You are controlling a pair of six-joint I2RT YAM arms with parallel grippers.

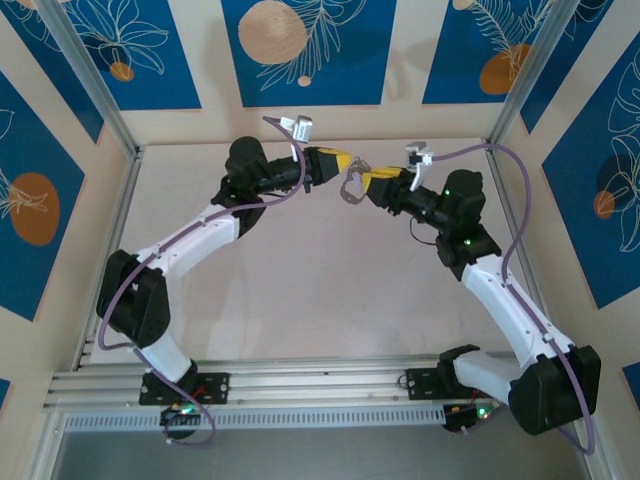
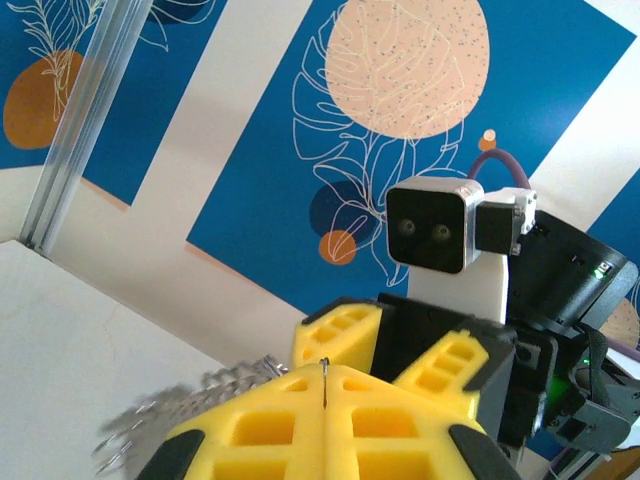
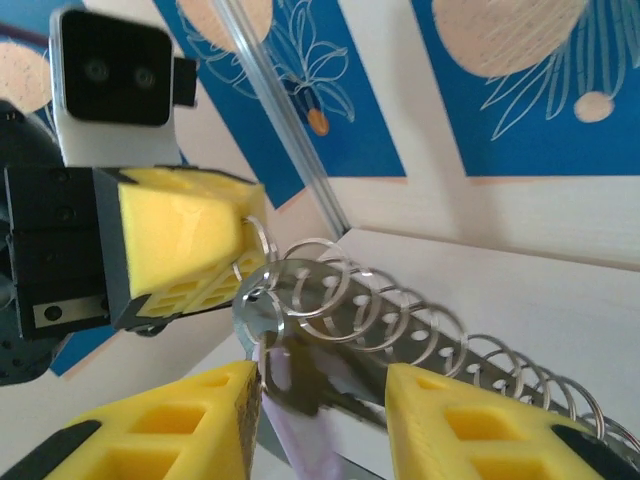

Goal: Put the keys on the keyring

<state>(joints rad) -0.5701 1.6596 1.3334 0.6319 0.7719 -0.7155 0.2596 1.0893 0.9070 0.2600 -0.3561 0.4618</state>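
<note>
The left gripper point(image 1: 338, 160) has its yellow foam-faced fingers point(image 2: 270, 425) pressed flat together. A thin silvery wire stands pinched in the seam between them. From the right wrist, that wire belongs to the large, pale silvery-white keyring point(image 3: 400, 320). The keyring leaves the left gripper's tip point(image 3: 250, 250) and runs to the right as a row of overlapping wire loops, like a comb. From the left wrist its toothed fringe point(image 2: 190, 405) shows as a blur, low and to the left of the fingers.

The right gripper point(image 1: 368, 180) faces the left one tip to tip, its yellow fingers point(image 3: 170, 425) partly apart with a clear gap between them point(image 3: 322, 375). In that gap lies the small key point(image 3: 300, 410), a dark-gleaming silvery shaft with a pale lilac head below it. The key is close against the left-hand finger, but I cannot tell whether either pad presses on it. The key's upper end meets the loops beside the left gripper.

From above, the keyring point(image 1: 352, 190) hangs between the two grippers, above the far middle of the table. White-and-black arm links bend back to bases on the ribbed aluminium rail point(image 1: 320, 385) at the near edge, and purple cables point(image 1: 520, 180) loop along them.

The table point(image 1: 320, 290) is a matt, pale beige sheet. Cream walls close it in on the left, right and far sides. They carry blue panels point(image 1: 300, 50) with white line-drawn leaves and peach and orange discs. Aluminium posts point(image 1: 90, 85) stand at the far corners.
</note>
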